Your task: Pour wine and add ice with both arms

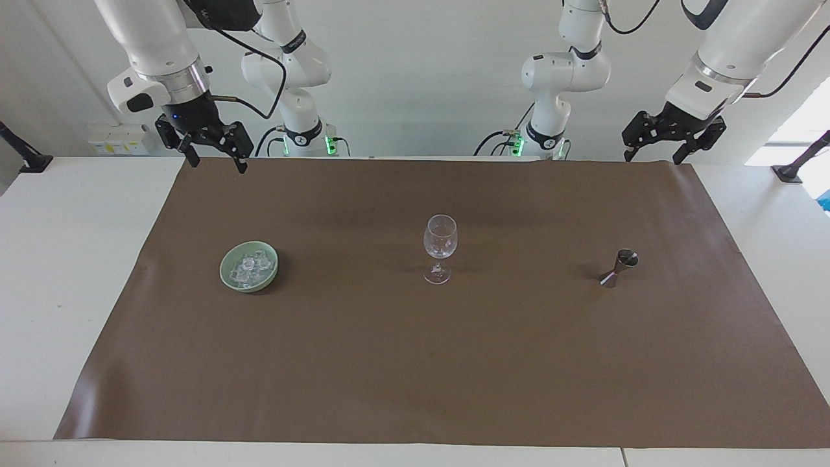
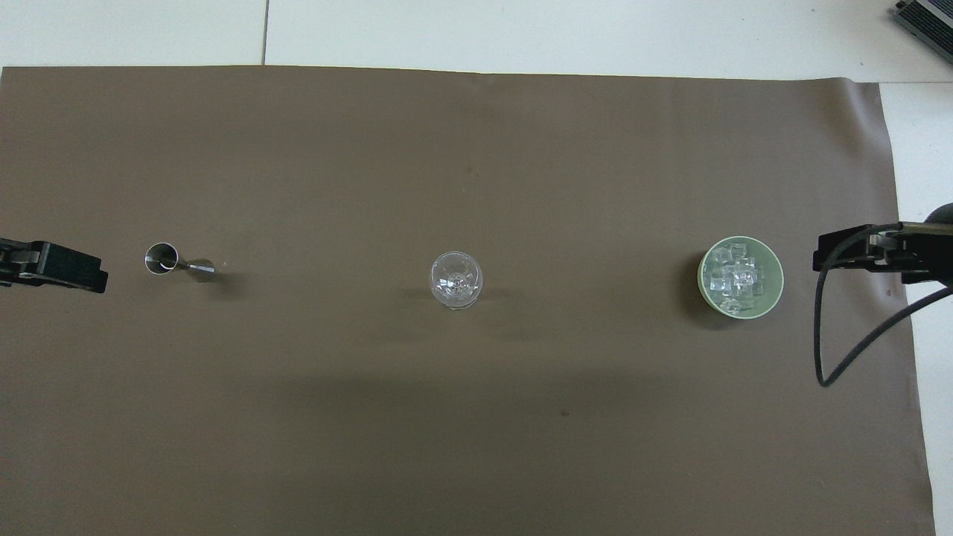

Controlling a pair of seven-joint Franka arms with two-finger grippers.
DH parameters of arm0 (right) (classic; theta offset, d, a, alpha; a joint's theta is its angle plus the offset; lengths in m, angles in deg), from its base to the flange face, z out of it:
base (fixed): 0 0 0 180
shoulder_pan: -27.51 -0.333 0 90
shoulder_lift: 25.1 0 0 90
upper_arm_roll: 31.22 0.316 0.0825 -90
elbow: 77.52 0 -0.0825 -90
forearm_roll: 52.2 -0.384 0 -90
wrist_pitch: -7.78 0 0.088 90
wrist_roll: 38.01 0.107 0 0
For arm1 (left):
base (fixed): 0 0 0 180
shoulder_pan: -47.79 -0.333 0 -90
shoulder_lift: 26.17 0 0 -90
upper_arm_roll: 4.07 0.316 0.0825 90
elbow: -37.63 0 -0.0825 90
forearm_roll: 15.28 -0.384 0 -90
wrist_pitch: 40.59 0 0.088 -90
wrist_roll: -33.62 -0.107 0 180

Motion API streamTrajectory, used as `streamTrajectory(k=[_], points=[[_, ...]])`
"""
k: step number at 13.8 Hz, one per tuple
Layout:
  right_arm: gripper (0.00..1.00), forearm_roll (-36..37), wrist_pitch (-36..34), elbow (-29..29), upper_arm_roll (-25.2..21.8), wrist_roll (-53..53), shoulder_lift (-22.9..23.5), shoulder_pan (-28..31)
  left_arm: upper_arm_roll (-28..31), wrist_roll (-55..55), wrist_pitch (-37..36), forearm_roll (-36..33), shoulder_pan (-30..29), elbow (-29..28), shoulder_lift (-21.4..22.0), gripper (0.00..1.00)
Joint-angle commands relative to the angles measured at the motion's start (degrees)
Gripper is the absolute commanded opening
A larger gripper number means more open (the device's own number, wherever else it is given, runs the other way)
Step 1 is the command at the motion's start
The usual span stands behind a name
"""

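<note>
A clear wine glass stands upright mid-mat, also in the overhead view. It looks empty. The ice is several small clear cubes in a pale green bowl toward the right arm's end; ice and bowl also show from overhead. A steel jigger stands toward the left arm's end. My right gripper hangs open and empty, raised, apart from the bowl. My left gripper hangs open and empty, raised, apart from the jigger.
A brown mat covers most of the white table. The right arm's black cable loops over the mat's end beside the bowl. Clamp posts stand at the table's corners nearest the robots.
</note>
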Motion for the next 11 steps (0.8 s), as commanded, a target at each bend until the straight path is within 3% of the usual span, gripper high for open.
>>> streamTrajectory(k=[1,7,11], points=[[1.0,-0.5,-0.4,0.3,-0.1,-1.5,-0.4,0.1,-0.8,0.4,0.8,-0.7,-0.9,-1.3,1.3,1.0],[1.0,-0.5,-0.4,0.3,-0.1,-1.5,-0.4,0.1,-0.3,0.4,0.3,-0.2,-0.3,0.7,-0.4,1.0],[1.0,-0.5,-0.4,0.3,-0.1,-1.5,-0.4,0.1,3.1,0.4,-3.1,-0.1,1.9,9.3,-7.2,1.0]])
